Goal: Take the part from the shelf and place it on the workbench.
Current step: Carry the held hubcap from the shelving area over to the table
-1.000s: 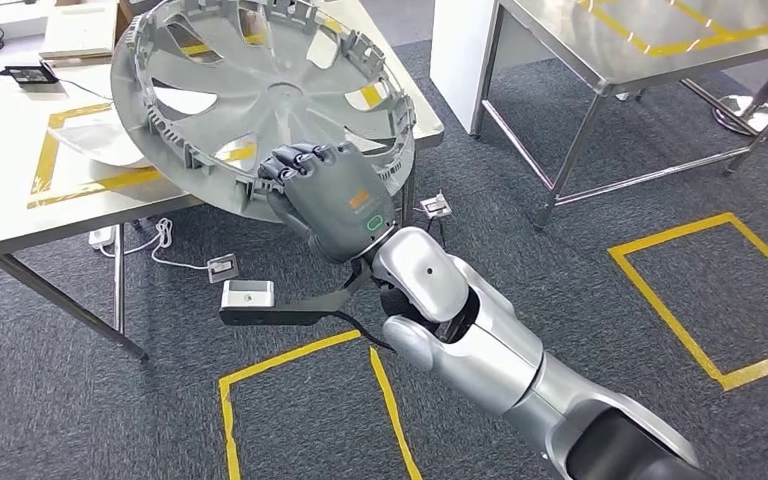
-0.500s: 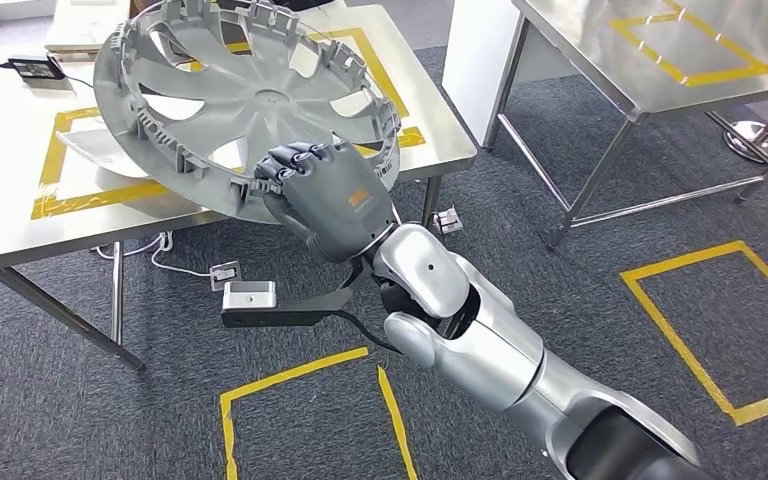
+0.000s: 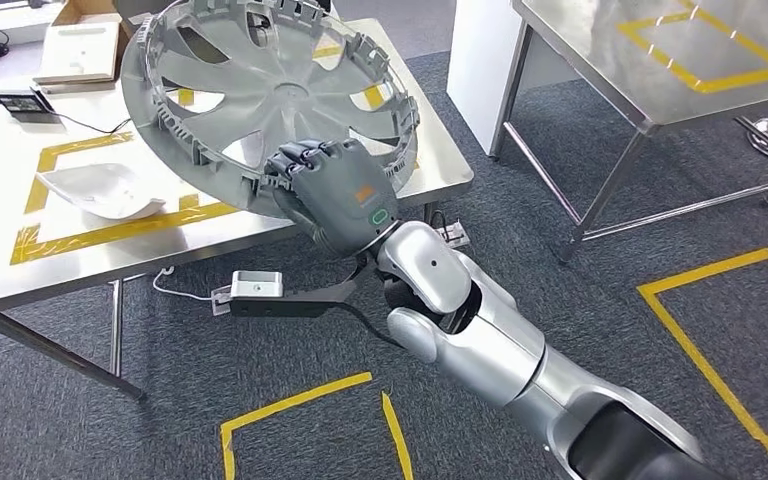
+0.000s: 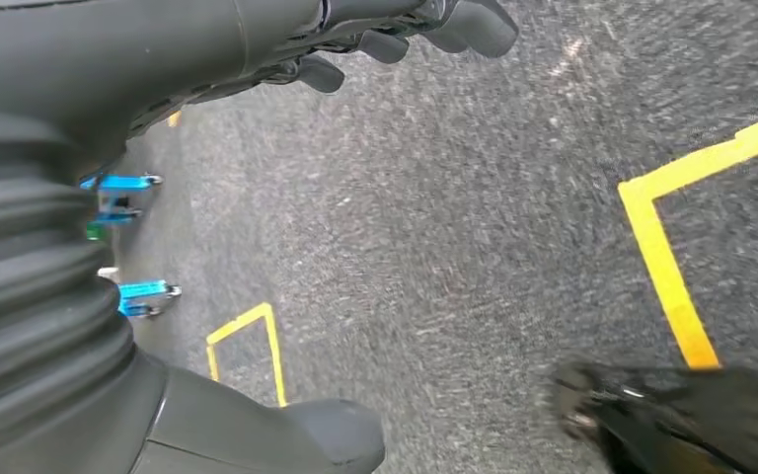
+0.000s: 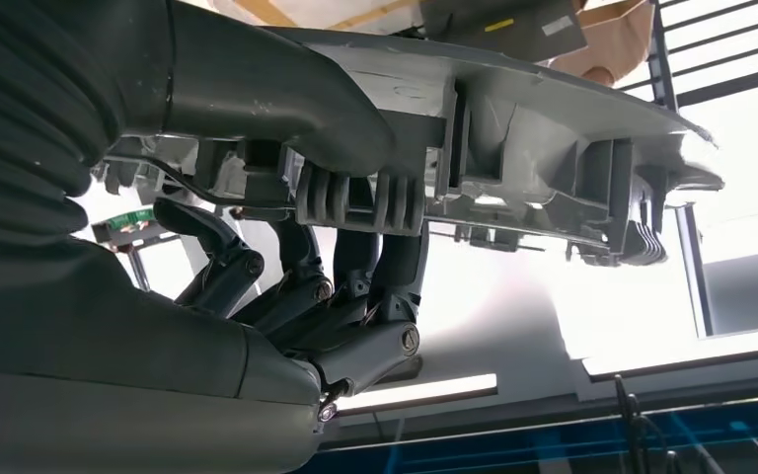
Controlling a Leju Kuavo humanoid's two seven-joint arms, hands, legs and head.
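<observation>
Our right hand (image 3: 335, 195) gripped the wheel cover (image 3: 270, 100) by its near rim, tilted over the workbench (image 3: 110, 255). With one edge held, we judged it could slip or strike the white part (image 3: 100, 190). Our left hand (image 4: 395, 30) looked loosely curled, holding nothing.

The wheel cover (image 3: 270, 100) is cut off by the picture's edge at twelve o'clock in the head view, and the right hand (image 3: 335, 195) hides its rim at five o'clock. A cardboard box (image 3: 80, 40) is clipped at eleven o'clock. In the left wrist view a dark blurred shape (image 4: 691, 420) at five o'clock cannot be told. Whether the left hand (image 4: 395, 30) is curled cannot be told, its fingers cropped at twelve o'clock.
</observation>
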